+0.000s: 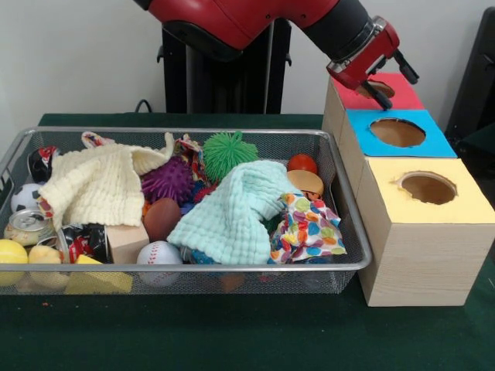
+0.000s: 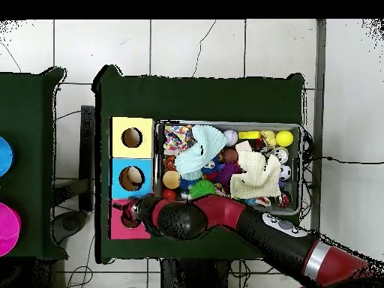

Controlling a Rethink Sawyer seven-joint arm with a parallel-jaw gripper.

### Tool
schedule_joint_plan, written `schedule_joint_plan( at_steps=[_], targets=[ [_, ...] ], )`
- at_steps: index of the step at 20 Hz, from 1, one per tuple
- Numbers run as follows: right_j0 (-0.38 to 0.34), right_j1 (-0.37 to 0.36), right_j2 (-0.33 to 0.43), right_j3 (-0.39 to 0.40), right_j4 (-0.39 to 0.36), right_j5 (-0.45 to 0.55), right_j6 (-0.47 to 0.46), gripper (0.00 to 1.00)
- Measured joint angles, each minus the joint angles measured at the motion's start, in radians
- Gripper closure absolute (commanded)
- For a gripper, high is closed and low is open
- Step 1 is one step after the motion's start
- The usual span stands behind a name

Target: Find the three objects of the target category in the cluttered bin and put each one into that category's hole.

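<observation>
The wire mesh bin (image 1: 232, 268) is full of clutter; in the overhead view its rim (image 2: 225, 124) shows too. A pale yellow lumpy toy (image 1: 44, 255) lies at the bin's front left corner beside a smooth yellow ball (image 1: 11, 253); it also shows in the overhead view (image 2: 268, 139). A tan-orange toy shows. My gripper (image 1: 397, 90) hangs open just above the red-topped box (image 1: 408, 94), over its round hole (image 1: 377, 88), with nothing between its fingers. In the overhead view the gripper (image 2: 129, 212) covers most of that hole.
Blue-topped (image 1: 441, 143) and yellow-topped (image 1: 472, 202) holes stand in front of the red one. The bin holds a cream cloth (image 1: 93, 185), mint cloth (image 1: 236, 209), patterned cloth (image 1: 309, 228), green (image 1: 230, 153) and purple (image 1: 166, 179) spiky balls, a baseball (image 1: 158, 253) and a can (image 1: 27, 226).
</observation>
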Motion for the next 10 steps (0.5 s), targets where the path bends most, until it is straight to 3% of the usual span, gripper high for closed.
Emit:
schedule_joint_plan(
  at_steps=[10],
  targets=[
    [0.002,-0.125,0.001,-0.029,-0.001,0.066,0.0,0.0]
  ],
)
